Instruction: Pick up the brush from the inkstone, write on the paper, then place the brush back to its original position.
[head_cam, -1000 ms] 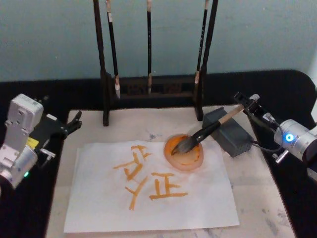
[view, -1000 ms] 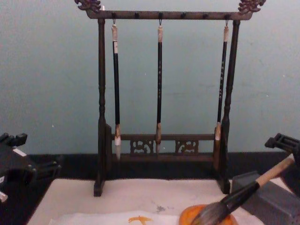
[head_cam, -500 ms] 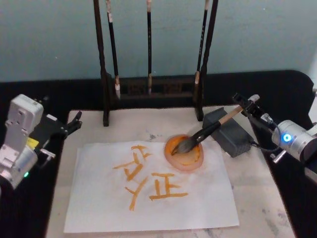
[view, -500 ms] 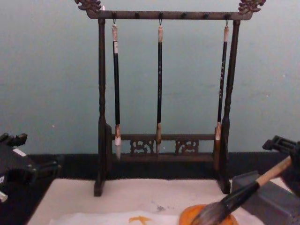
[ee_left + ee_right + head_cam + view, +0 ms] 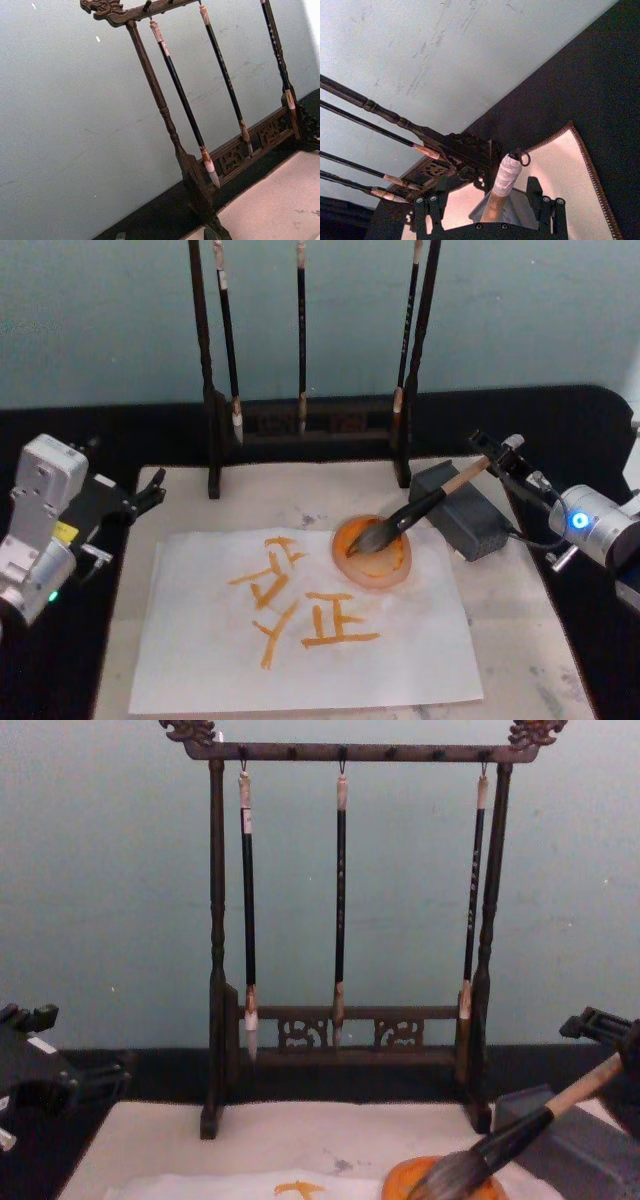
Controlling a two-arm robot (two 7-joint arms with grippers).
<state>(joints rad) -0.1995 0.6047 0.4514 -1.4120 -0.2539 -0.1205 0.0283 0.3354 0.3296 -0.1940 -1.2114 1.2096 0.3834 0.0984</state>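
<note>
Right now my right gripper (image 5: 497, 446) stands open, jaws straddling the white-wrapped top of the brush (image 5: 420, 508) without pinching it; the brush slants away from it, handle propped on the grey block (image 5: 472, 528), bristles in the orange dish (image 5: 372, 566) just beyond. I judge it light, stiff along the wood but soft and wet at the tip, so the pale handle is the place to hold. My left gripper (image 5: 150, 490) sits idle far across the paper (image 5: 200, 650).

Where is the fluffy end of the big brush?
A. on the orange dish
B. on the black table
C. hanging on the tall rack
A: the brush lies slanted with its bristles on the orange dish, and its handle is propped on the grey inkstone.
</note>
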